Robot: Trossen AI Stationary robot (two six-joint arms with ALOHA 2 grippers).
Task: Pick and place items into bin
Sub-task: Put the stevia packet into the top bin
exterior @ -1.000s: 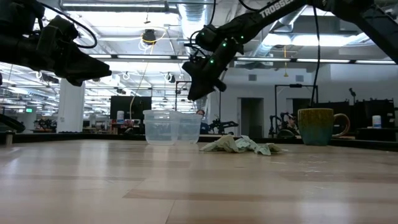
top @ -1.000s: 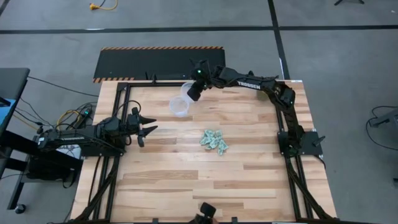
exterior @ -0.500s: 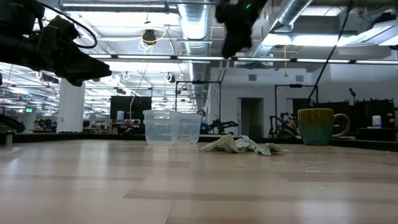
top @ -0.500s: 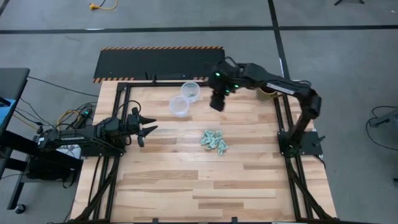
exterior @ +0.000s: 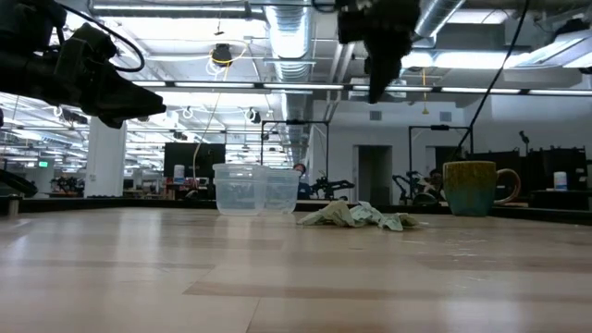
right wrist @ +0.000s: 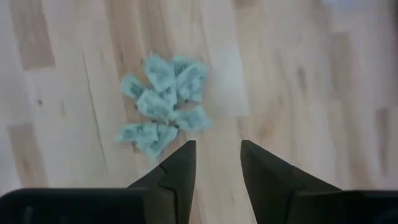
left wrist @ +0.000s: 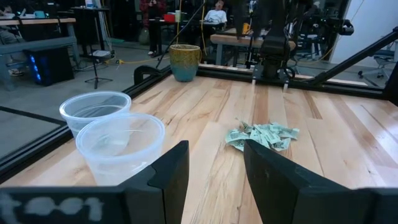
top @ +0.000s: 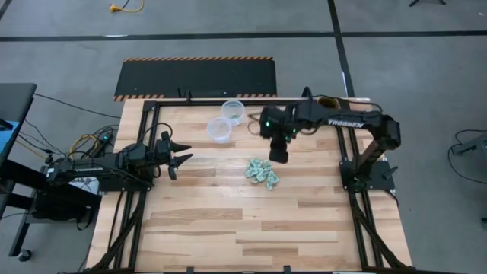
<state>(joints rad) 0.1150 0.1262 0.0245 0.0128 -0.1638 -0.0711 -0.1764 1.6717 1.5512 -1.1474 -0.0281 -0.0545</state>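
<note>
The right gripper (top: 278, 156), fingers parted and empty, hangs above the table just beside the heap of small pale green-and-white wrapped pieces (top: 261, 171); the left arm waits farther off.

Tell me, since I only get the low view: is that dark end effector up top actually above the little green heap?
Observer: Nearly. From overhead, the right end effector hangs just beside the wrapped pieces, not straight over them.
Operator: Is it carrying anything?
Observer: No. Its wrist camera shows its fingers open with nothing between them, and the pieces lying on the wood below.
Operator: And the other arm?
Observer: The left end effector waits, open, near the table's left edge, well apart from the pieces.
</note>
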